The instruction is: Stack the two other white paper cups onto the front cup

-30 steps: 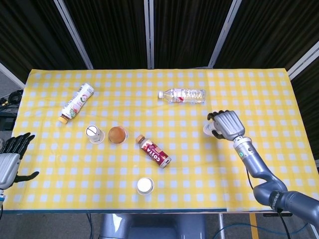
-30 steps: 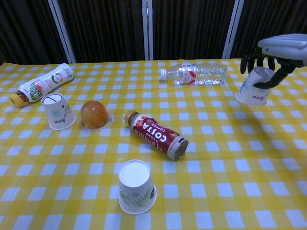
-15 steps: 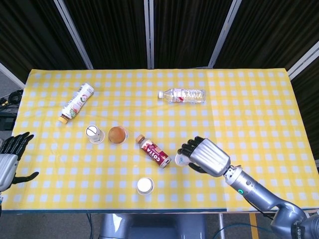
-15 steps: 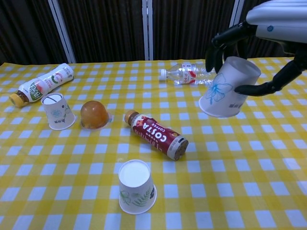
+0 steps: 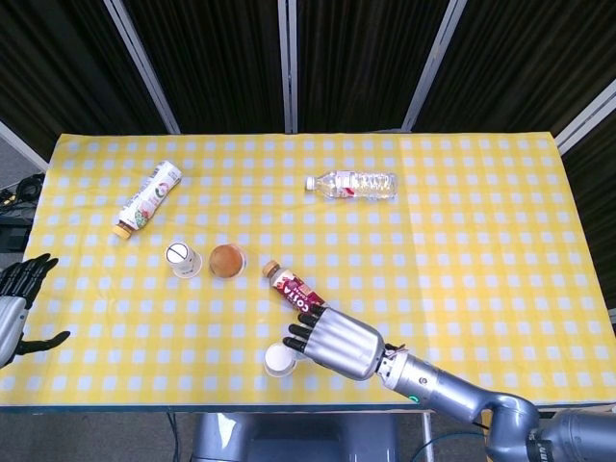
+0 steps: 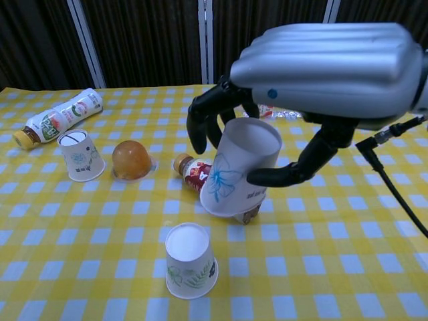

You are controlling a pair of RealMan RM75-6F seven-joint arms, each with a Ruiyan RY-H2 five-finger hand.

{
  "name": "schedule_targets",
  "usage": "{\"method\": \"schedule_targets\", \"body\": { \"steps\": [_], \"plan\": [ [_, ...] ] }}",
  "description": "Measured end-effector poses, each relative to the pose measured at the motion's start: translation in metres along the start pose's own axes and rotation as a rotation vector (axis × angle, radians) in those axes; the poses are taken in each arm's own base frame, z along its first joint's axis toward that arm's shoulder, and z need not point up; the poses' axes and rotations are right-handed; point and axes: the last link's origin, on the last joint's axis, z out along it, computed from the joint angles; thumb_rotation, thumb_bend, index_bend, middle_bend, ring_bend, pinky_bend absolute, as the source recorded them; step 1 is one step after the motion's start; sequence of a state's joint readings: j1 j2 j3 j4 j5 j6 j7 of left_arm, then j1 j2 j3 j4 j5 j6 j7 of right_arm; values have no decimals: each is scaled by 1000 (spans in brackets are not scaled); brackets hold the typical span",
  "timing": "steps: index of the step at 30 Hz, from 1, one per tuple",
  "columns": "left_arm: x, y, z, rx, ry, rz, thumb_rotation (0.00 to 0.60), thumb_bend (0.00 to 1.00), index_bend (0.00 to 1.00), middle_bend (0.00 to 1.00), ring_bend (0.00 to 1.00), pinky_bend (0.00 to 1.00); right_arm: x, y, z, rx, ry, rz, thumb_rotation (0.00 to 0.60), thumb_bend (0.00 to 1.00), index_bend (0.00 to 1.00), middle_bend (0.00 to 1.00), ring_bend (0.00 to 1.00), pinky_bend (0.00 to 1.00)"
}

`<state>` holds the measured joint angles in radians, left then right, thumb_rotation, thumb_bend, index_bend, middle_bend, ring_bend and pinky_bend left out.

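Note:
My right hand (image 6: 321, 73) (image 5: 332, 344) grips an upside-down white paper cup with a blue flower print (image 6: 237, 167), tilted, in the air just above and right of the front cup (image 6: 189, 261) (image 5: 279, 360). The front cup stands upside down near the table's front edge. A third white cup (image 6: 81, 155) (image 5: 182, 258) stands upside down at the left. In the head view the held cup is hidden under the hand. My left hand (image 5: 14, 308) hangs off the table's left edge, fingers spread, holding nothing.
A Costa bottle (image 6: 212, 186) lies just behind the held cup. An orange jelly dome (image 6: 130, 160) sits beside the left cup. A milk-tea bottle (image 6: 57, 116) lies at the far left and a clear water bottle (image 5: 350, 185) at the back.
My right hand has carried the flower cup from the right side toward the front left, now over the Costa bottle's end close to the front cup. The left hand stayed at about the same height.

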<state>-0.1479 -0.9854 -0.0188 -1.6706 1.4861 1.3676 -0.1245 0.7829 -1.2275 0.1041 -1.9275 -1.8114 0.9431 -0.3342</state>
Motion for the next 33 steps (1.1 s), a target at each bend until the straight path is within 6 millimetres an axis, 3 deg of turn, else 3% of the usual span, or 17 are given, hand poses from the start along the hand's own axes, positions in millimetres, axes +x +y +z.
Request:
{"method": "schedule_targets", "body": {
  "steps": [8,25,29,31,33],
  "plan": [
    [0,-3,2,4,-7,-11,600,8,0,0,0,0,-18,-19,28,52,-44,-49,600,269,397,462,413,479],
    [1,-4,2,2,-9,-14,600,7,0,0,0,0,-31,-31,42,61,-86,-53,600,267,379,441,409,479],
    [1,-4,3,4,-8,-16,600,8,0,0,0,0,-31,-36,46,67,-83,-47,600,244,261,331,324,455],
    [1,-4,3,3,-8,-16,600,7,0,0,0,0,-30,-37,47,68,-80,-50,600,182,147,221,235,385],
    [1,-4,3,2,-8,-16,600,7,0,0,0,0,-30,-38,47,67,-82,-44,600,52,27,91,120,284]
  ]
}}
